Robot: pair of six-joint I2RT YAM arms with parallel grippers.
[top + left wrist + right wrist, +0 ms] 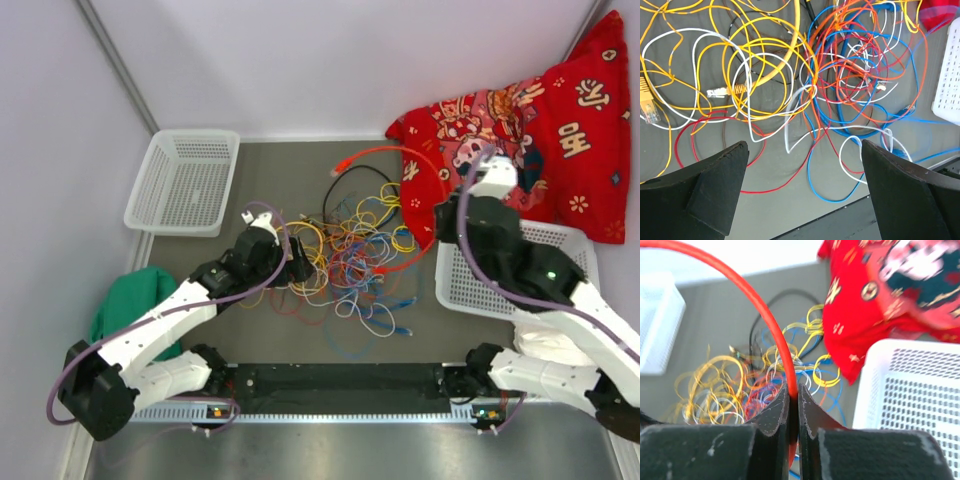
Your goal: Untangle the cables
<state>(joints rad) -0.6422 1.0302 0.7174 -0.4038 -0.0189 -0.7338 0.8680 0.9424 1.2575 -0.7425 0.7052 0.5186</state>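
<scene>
The cables lie in a tangled heap of yellow, orange, red, blue, white and black wires mid-table. My left gripper hovers over the heap's left side. In the left wrist view it is open and empty above red, blue and white loops. My right gripper is raised high to the right of the heap. In the right wrist view it is shut on a thick red-orange cable. This cable arches up and back to its plug at the far side.
A white basket stands at the back left. Another white basket sits under my right arm, also in the right wrist view. A red patterned cloth lies at the back right, a green cloth at the left.
</scene>
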